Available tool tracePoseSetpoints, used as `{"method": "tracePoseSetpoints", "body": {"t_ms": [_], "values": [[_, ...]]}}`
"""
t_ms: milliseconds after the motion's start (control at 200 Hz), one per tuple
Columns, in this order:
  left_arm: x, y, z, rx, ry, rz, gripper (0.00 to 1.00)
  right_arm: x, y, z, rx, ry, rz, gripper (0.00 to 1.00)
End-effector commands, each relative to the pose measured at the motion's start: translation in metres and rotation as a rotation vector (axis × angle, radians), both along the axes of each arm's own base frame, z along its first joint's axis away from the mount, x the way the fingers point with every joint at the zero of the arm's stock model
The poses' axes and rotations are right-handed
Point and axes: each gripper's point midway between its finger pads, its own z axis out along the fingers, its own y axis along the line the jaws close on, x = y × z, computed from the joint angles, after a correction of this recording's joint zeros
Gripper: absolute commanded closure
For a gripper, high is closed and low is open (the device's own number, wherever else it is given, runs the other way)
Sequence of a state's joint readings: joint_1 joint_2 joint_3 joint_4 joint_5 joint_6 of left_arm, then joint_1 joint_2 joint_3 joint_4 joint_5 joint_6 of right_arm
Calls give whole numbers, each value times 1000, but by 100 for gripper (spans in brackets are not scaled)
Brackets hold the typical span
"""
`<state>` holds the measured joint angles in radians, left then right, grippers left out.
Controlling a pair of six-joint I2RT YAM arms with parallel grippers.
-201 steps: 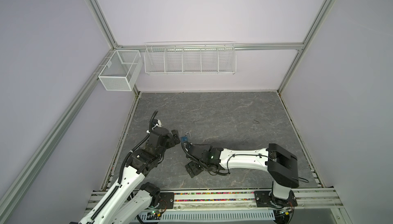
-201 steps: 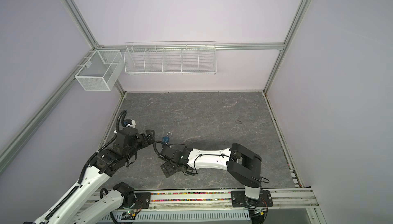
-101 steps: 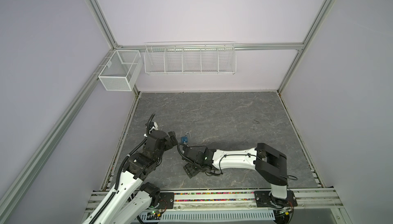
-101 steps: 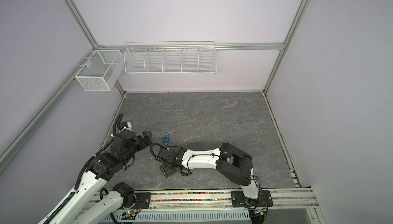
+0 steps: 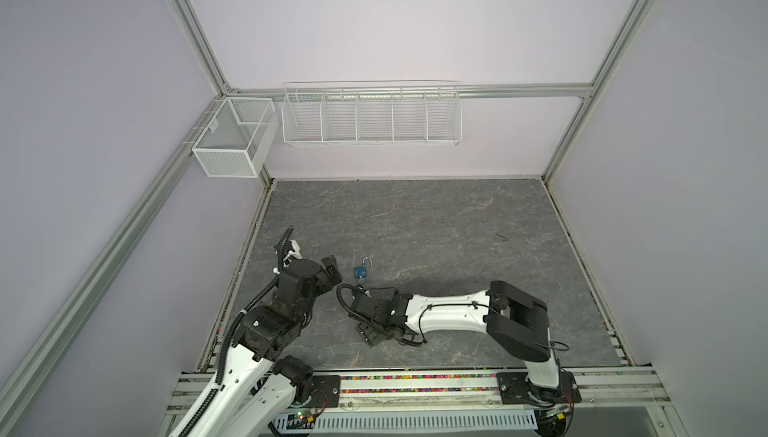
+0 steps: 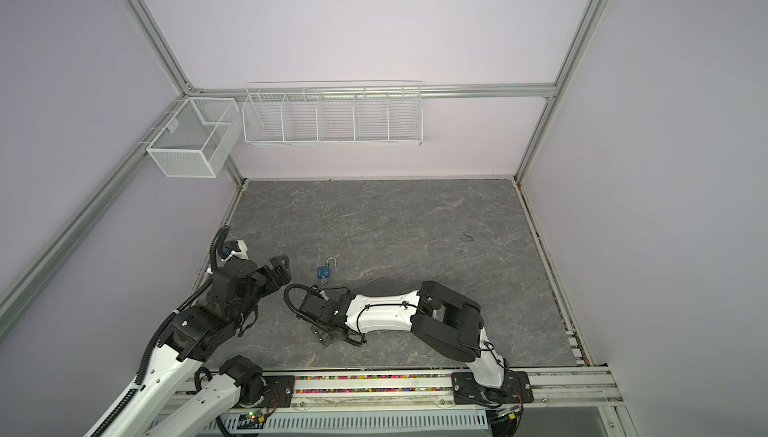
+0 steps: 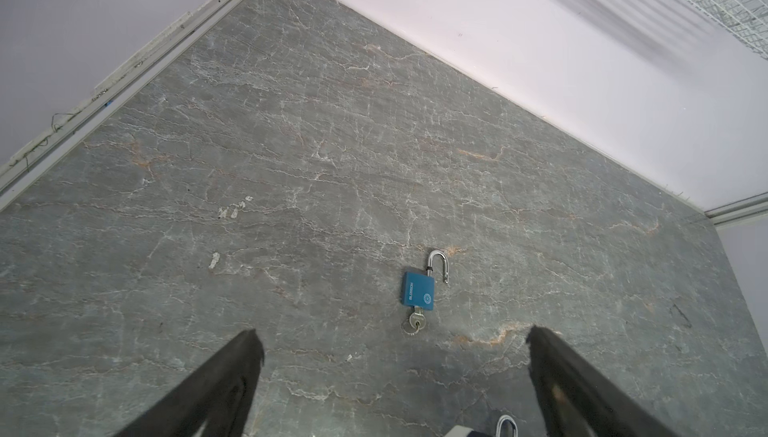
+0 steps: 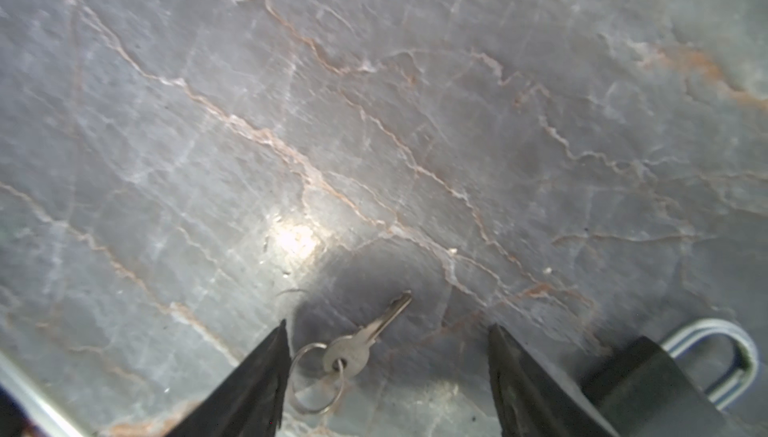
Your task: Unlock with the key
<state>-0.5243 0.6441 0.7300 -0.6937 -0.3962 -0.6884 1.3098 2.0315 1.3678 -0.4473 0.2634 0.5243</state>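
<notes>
Left claw (image 7: 392, 331): spread as wide as it goes and holding nothing, raised over the table (image 7: 291, 165) and aimed toward the blue padlock (image 7: 417, 291).
Right claw (image 8: 387, 325): open and low over the table, gripping nothing, its fingers (image 8: 257, 372) standing either side of a loose key (image 8: 360, 345).
Loose key: flat on the table on a wire ring (image 8: 316, 376) that lies just beside one finger.
Other padlock (image 8: 640, 381): just beside the far finger of the same claw; I cannot tell whether it is locked.
Blue padlock: flat on the table between the two claws, apart from both — shackle sprung, free end clear of the body.
Inserted key (image 7: 415, 321): seated in the blue padlock's keyhole.
Wire baskets (image 5: 370, 117): one on the back wall, one on the left wall, well apart.
</notes>
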Motion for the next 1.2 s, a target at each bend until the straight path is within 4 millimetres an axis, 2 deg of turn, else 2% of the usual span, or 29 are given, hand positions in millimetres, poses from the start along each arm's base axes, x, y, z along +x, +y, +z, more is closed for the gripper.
{"method": "tracePoseSetpoints", "body": {"t_ms": [0,300,585,665,755,895,1094,1194], "values": [[-4,5,-9,7,30,22,1,1,-13,-5,-106,-61,9,24],[-1,0,-10,-5,28,5,1,2,-33,9,-178,-129,12,26],[1,-8,-11,-24,34,-24,1,19,-59,31,-168,-152,-28,29],[1,-8,-11,-26,32,-21,1,15,-56,39,-142,-132,-4,30],[1,-7,-10,-29,28,-15,1,1,-43,44,-63,-61,51,31],[-1,-4,-7,-37,17,-5,1,-12,-30,37,1,54,93,38],[-6,0,-7,-40,23,3,1,-18,-25,24,-7,117,112,47],[-8,1,-8,-41,19,7,1,-15,-25,16,-8,145,90,52]]}}
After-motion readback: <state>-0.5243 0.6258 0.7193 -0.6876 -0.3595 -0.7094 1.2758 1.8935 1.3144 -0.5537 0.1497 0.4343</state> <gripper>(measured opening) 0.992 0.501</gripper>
